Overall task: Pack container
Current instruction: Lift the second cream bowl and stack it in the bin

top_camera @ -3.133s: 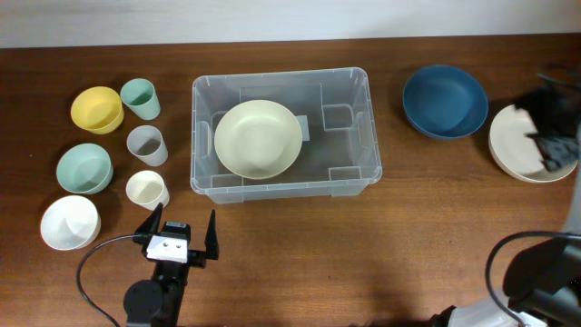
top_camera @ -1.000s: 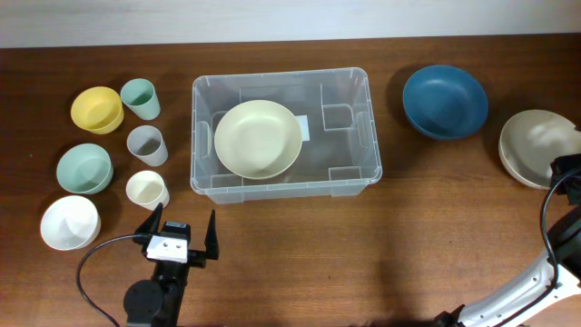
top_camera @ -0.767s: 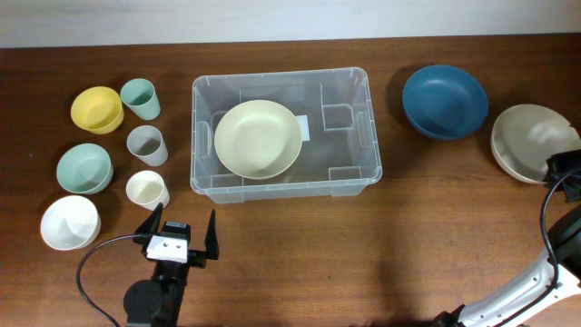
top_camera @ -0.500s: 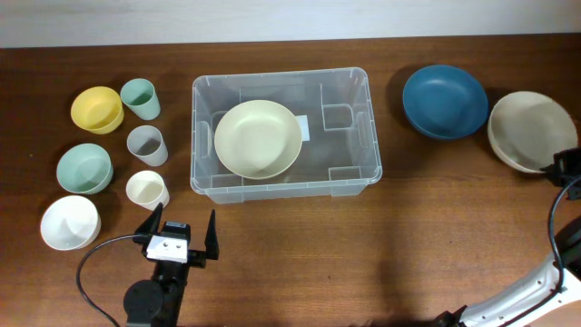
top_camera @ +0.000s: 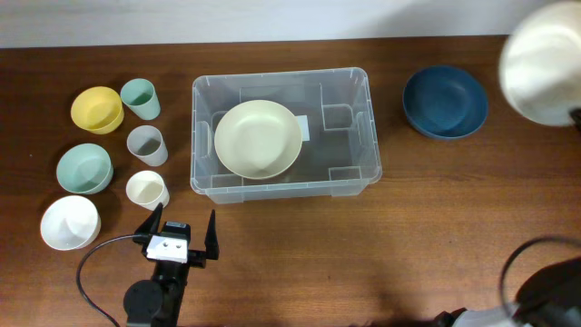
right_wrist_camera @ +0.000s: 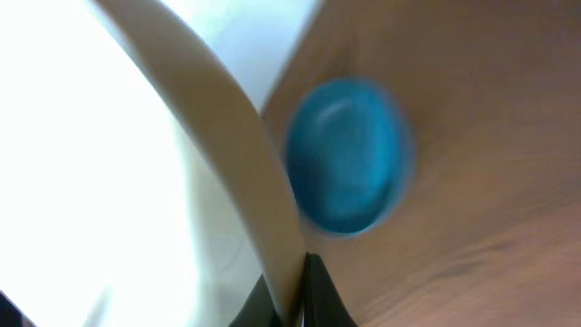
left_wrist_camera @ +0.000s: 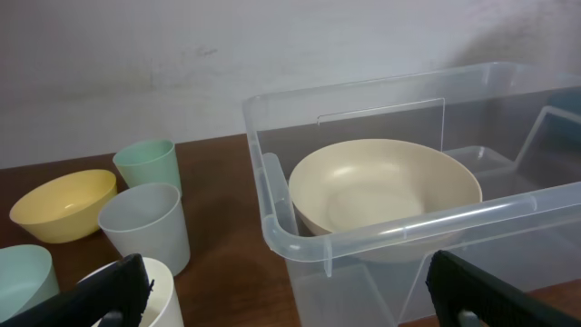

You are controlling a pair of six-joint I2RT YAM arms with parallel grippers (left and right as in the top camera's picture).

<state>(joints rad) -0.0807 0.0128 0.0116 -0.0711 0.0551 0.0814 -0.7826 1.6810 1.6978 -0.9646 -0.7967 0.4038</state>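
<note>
Probably light, stiff and slick-walled, the clear plastic container (top_camera: 374, 136) sits mid-table holding a cream bowl (top_camera: 258, 138) — its rolled rim looks the best handhold. Left gripper (top_camera: 185, 214) hangs wide open, empty; right gripper (right_wrist_camera: 292, 295) is pinched on the rim of a lifted pale bowl (top_camera: 543, 62).

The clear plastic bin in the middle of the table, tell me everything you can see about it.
The container is a large rectangular bin of clear plastic with rounded corners and a thick rim. Lidless, it stands upright, mouth up, on the brown wooden table, near the centre. One cream bowl sits inside, toward its left end; a white label shows on the base beside it. Nothing else touches it.
</note>
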